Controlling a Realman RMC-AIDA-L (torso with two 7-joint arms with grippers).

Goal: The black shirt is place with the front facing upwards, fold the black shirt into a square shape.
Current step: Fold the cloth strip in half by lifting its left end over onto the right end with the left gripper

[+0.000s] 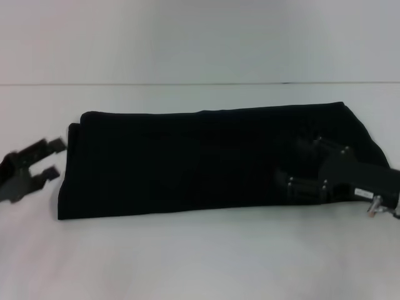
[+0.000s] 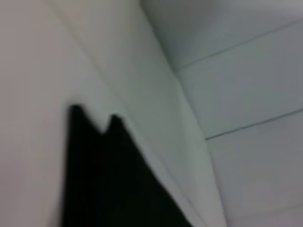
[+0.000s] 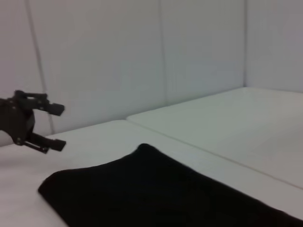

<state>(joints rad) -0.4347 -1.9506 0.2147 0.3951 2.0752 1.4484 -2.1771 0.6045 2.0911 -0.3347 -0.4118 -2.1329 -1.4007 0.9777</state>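
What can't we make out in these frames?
- Black shirt: lettering and neck label unseen in any view; it lies folded into a long band.
- Right gripper: head view, black against black cloth, so contact with the shirt is unclear.
- Left gripper: open beside the shirt's left end; arm cut off by the head view's edge.
- Left wrist view: blurred, only a dark shirt edge shows.

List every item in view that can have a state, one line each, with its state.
black shirt: folded into a long band lying flat on the white table, lettering hidden, not yet a square.
left gripper: open, empty, just off the shirt's left end, not touching it.
right gripper: open, over the shirt's right part, gripping nothing.
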